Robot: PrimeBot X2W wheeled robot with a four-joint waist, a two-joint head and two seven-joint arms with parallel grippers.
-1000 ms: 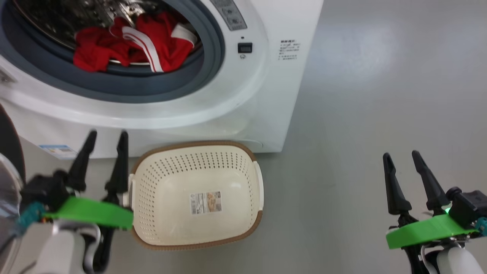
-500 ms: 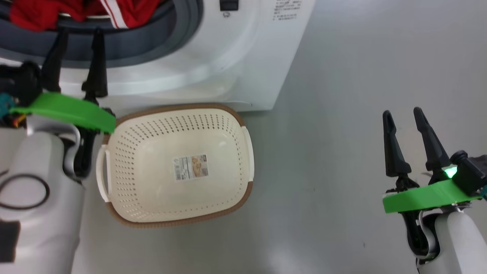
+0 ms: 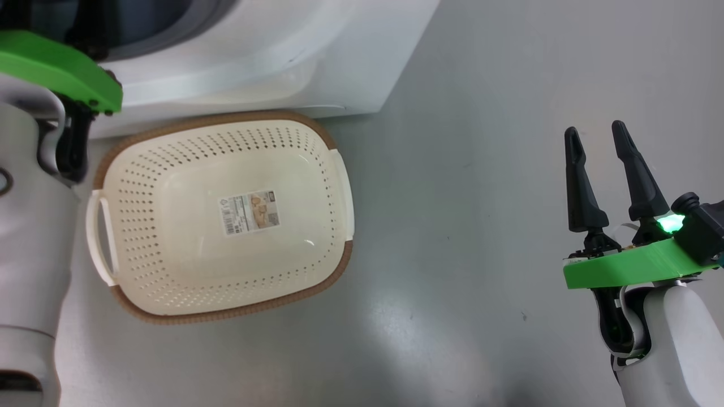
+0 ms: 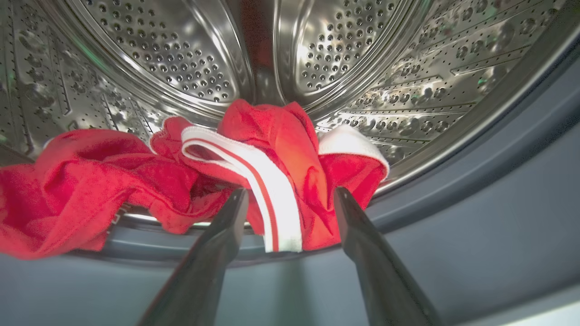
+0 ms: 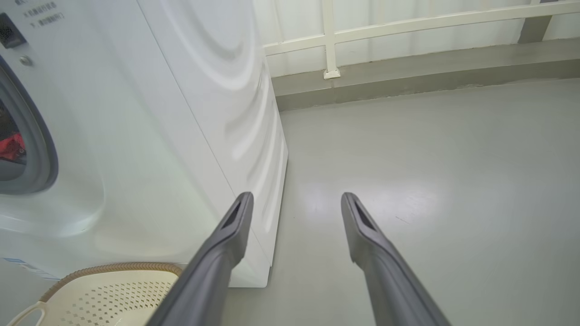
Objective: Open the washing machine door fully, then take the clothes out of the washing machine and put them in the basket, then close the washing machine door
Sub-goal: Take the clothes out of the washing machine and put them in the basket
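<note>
Holding left gripper (image 4: 290, 197) wide open, gripping nothing, tips flanking the striped fold of the clothes (image 4: 276, 149) draped over the washing machine (image 4: 362, 54) drum lip. Working the take-out step, by the look of it. Needing a short push in, then a close on that fold. Parking right gripper (image 3: 594, 129) open over floor (image 3: 481, 169); basket (image 3: 169, 249) sitting empty below the machine front.

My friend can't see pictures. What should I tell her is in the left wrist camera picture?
The open left gripper points at red clothes with a white stripe, spilling over the front lip of a shiny steel drum. Its two dark fingers sit either side of the striped fold, not closed on it, with a grey gasket below.
</note>
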